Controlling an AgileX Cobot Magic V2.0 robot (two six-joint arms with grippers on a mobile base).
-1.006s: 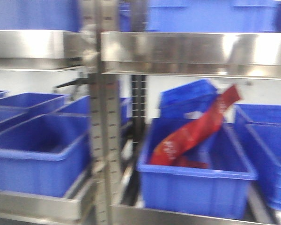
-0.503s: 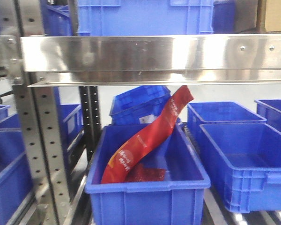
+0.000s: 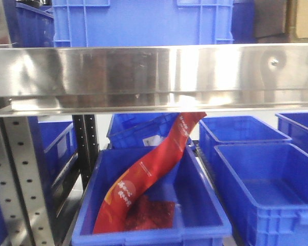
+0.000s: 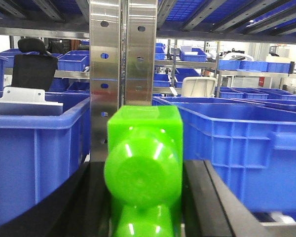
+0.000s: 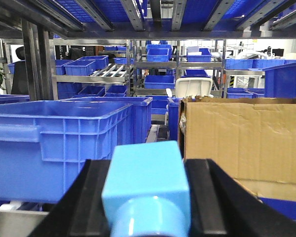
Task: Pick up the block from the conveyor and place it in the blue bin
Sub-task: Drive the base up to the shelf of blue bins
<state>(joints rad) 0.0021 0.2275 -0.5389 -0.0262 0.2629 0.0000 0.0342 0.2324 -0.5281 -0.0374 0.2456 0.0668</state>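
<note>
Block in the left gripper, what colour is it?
Bright green; the block shows best in left wrist view.

A glossy bright-green block [image 4: 144, 158], square-bodied with a rounded front, is held upright between the black fingers of the left hand [image 4: 145, 200]. A light blue block [image 5: 148, 190] of similar shape is clamped in the right hand [image 5: 149, 202]. A blue bin [image 3: 197, 197], open-topped and upright, is seen on the rack below a steel shelf, with similar bins beside it.
</note>
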